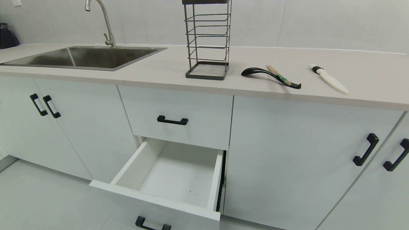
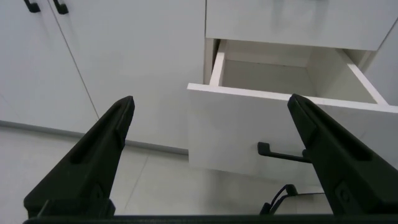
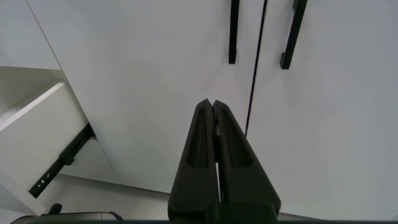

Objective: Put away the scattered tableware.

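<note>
On the countertop (image 1: 367,80) lie a black ladle (image 1: 268,75), wooden chopsticks with a green band (image 1: 278,75) resting across it, and a white knife with a black band (image 1: 329,79). Below, the lower drawer (image 1: 166,195) is pulled out and holds nothing; it shows again as the open drawer (image 2: 280,124) in the left wrist view. My left gripper (image 2: 211,106) is open, low in front of the drawer's front panel. My right gripper (image 3: 213,112) is shut on nothing, facing the white cabinet doors (image 3: 155,93).
A black wire rack (image 1: 207,41) stands on the counter left of the utensils. A steel sink (image 1: 86,57) with a faucet (image 1: 104,22) lies at the left. The upper drawer (image 1: 175,115) is closed. Black handles (image 1: 366,149) stick out from the cabinet doors.
</note>
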Available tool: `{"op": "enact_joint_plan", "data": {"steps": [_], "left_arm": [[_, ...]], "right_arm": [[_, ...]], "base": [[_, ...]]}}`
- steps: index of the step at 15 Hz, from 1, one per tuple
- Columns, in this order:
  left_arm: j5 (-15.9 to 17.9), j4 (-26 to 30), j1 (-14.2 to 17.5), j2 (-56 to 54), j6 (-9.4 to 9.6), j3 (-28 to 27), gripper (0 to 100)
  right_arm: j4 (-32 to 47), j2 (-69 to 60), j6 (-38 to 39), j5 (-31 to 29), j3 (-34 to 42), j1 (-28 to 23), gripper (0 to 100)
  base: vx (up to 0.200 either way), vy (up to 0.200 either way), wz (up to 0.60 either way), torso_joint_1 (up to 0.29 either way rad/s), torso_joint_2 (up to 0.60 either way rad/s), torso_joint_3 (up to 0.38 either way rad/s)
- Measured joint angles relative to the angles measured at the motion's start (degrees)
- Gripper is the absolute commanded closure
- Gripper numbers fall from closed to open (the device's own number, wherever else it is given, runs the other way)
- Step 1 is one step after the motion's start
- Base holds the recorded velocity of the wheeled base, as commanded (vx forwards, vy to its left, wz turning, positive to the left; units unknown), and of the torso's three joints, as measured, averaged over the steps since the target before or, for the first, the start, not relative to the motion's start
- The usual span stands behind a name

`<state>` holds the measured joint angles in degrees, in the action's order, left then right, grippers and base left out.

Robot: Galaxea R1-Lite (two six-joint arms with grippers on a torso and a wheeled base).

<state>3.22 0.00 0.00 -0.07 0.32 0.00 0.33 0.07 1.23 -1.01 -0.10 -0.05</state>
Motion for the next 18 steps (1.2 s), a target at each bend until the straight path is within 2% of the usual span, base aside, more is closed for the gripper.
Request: {"op": "enact_joint_plan", "data": {"steps": [3, 10, 15, 18], "left_arm": [[-0.21, -0.07, 0.0, 0.0, -0.02, 0.0, 0], [-0.21, 0.0, 0.0, 0.0, 0.01, 0.0, 0], [-0.16, 0.07, 0.0, 0.0, 0.01, 0.0, 0], [-0.16, 0.0, 0.0, 0.0, 0.04, 0.0, 0]], "right_arm": [[-0.04, 0.02, -0.01, 0.01, 0.0, -0.05, 100], [-0.06, 0.02, 0.0, 0.01, 0.0, -0.05, 100], [0.02, 0.02, 0.0, 0.0, 0.02, -0.05, 100], [-0.06, 0.02, -0.01, 0.01, 0.02, -0.05, 100]], "base": [[0.2, 0.0, 0.0, 0.001, 0.01, 0.007], [0.0, 0.0, 0.0, 0.0, 0.0, 0.0], [0.0, 0.0, 0.0, 0.206, -0.11, -0.09], [0.0, 0.0, 0.0, 0.229, -0.57, -0.235]]}}
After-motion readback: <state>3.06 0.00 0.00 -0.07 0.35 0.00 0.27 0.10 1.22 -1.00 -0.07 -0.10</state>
